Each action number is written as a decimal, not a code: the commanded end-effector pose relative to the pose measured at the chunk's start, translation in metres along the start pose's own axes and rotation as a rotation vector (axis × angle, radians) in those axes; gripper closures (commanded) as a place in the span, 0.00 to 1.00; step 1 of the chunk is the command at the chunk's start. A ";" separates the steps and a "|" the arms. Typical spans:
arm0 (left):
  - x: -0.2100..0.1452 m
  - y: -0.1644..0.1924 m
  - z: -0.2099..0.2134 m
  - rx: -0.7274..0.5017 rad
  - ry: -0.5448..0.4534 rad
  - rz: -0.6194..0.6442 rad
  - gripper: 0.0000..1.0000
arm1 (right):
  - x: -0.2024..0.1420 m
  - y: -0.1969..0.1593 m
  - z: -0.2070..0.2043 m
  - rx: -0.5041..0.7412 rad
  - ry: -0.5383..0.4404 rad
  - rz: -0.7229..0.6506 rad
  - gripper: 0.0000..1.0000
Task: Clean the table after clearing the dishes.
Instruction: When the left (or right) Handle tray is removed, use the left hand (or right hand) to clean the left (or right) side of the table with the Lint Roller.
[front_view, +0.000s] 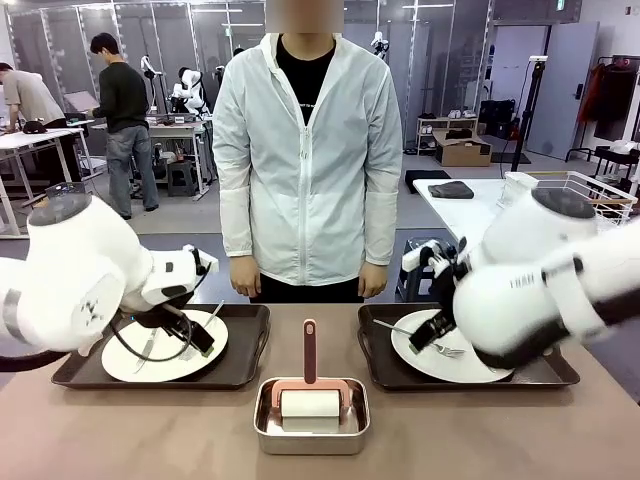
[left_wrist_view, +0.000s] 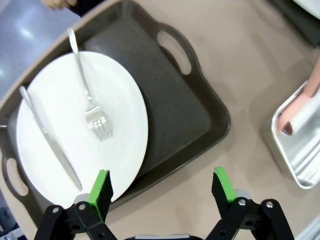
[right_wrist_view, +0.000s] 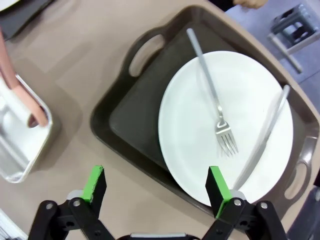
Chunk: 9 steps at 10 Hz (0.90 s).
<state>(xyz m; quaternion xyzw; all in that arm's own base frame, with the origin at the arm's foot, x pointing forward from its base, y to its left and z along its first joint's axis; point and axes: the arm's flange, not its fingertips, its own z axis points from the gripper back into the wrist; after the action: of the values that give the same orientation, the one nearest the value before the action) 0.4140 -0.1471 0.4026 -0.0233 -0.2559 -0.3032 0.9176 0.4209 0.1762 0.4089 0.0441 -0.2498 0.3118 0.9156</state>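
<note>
A taupe table fills the front view's lower third, with a person standing behind it. The left plate, on its tray, lies lower left beneath the left gripper. The right plate lies lower right beneath the right gripper. Both claws gape apart, empty.

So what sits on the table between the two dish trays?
In the front view, a small steel pan holding a pink-handled white roller sits in the gap between the left tray and right tray, slightly nearer the robot's side.
</note>
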 end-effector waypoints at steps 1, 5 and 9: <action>0.013 0.029 0.036 -0.149 0.046 -0.016 0.00 | 0.030 -0.030 0.027 0.162 0.049 -0.043 0.00; 0.015 0.087 0.076 -0.621 -0.015 0.029 0.00 | 0.044 -0.075 0.040 0.574 0.086 -0.202 0.00; -0.035 0.172 0.088 -1.031 -0.195 0.225 0.00 | -0.002 -0.140 0.042 0.909 0.074 -0.411 0.00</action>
<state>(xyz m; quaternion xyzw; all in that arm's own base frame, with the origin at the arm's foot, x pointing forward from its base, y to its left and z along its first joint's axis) 0.4319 0.0074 0.4848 -0.4937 -0.1674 -0.3153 0.7930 0.4755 0.0654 0.4536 0.4557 -0.0517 0.2170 0.8618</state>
